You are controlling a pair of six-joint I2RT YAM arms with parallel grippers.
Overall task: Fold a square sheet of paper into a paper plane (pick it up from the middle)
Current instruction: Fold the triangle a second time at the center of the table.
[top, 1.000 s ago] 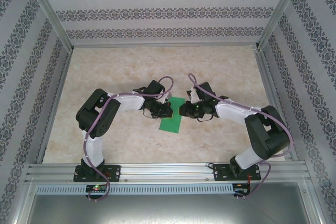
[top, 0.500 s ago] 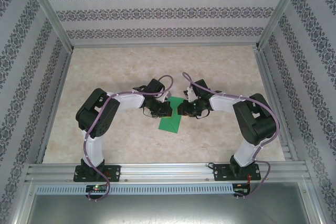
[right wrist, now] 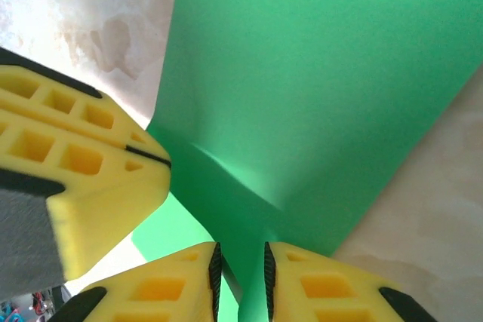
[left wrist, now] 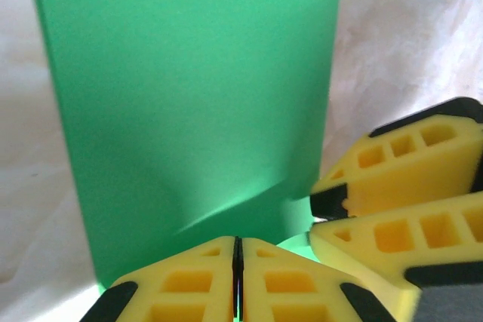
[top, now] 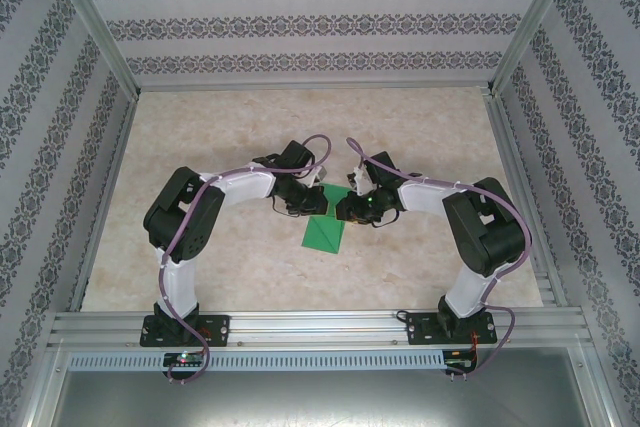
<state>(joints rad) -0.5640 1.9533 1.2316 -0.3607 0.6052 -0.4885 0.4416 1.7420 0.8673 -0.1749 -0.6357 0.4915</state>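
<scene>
The square sheet of paper is bright green and lies doubled into a narrow strip at the table's middle. Its middle is lifted to where the two grippers meet. My left gripper comes in from the left. In the left wrist view its jaws are pressed together at the paper's raised edge. My right gripper faces it. A ridge of the paper runs between the narrowly spaced pads of my right gripper. The two sets of yellow fingers nearly touch. A paper plane is out of view.
The beige marbled table is walled by patterned panels with metal posts at the sides. An aluminium rail carrying both arm bases runs along the near edge. Bare tabletop surrounds the paper.
The right arm has drawn its elbow in toward the middle. The left gripper has shifted slightly away from the bases.
</scene>
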